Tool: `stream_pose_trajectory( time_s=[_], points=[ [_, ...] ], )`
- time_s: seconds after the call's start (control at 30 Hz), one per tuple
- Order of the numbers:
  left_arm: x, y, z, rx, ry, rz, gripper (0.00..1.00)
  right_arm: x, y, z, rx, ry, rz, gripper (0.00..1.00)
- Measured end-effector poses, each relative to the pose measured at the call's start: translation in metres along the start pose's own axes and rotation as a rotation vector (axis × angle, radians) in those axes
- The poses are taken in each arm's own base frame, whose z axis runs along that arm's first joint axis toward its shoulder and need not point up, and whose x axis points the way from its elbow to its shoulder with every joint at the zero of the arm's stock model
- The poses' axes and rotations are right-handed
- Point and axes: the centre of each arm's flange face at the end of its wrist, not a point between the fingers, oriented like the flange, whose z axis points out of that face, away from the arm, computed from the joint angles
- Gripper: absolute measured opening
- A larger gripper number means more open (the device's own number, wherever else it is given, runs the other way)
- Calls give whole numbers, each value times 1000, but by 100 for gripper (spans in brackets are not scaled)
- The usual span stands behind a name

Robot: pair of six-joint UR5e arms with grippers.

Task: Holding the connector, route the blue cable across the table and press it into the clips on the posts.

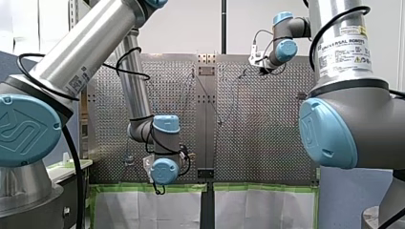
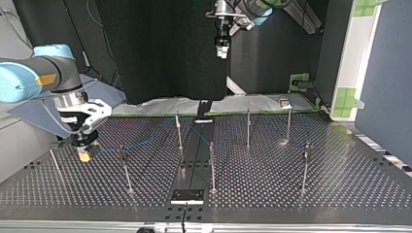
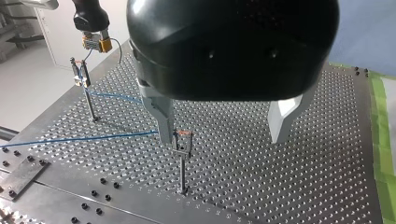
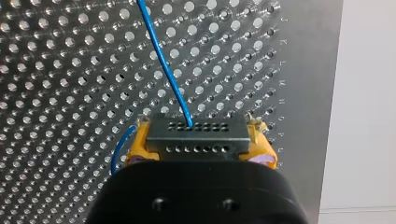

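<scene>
The connector (image 4: 197, 135) is pinched by the right gripper (image 4: 198, 154) over the surface (image 4: 56, 70), the blue cable (image 4: 164, 70) leading away from it. The left gripper (image 3: 223, 135) is held spread away from the posts.

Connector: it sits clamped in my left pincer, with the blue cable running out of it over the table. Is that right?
Not quite. The connector is clamped in my right pincer, not my left. The right wrist view shows it between the yellow pads, with the blue cable running out over the table. My left pincer stands open.
</scene>
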Motion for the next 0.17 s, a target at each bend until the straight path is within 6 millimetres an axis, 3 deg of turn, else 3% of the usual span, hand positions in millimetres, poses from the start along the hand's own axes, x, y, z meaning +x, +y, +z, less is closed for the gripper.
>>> stream_pose_trajectory(
  time_s=[0.17],
  points=[
    [0, 0, 0, 0, 0, 0, 100, 0, 0, 0, 0, 0, 0, 0]
  ],
)
